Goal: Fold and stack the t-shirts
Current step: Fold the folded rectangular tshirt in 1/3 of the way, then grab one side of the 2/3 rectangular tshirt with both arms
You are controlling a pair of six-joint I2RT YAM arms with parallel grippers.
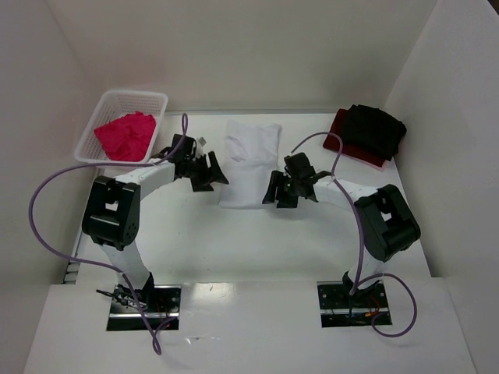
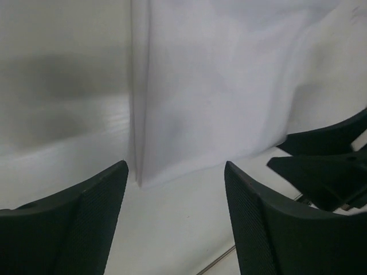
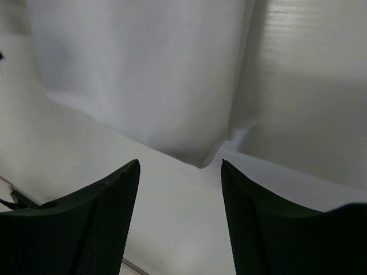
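Left pincer [image 1: 212, 178] and right pincer [image 1: 279, 191] flank the white t-shirt [image 1: 248, 160].

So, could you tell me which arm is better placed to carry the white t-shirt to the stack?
Probably the right: the right gripper sits open by the white t-shirt's right corner, on the same side as the black t-shirt lying on the dark red t-shirt. The left gripper is farther away.

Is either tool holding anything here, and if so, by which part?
Nothing is held. The left tool and right tool stand open, empty, beside the white t-shirt.
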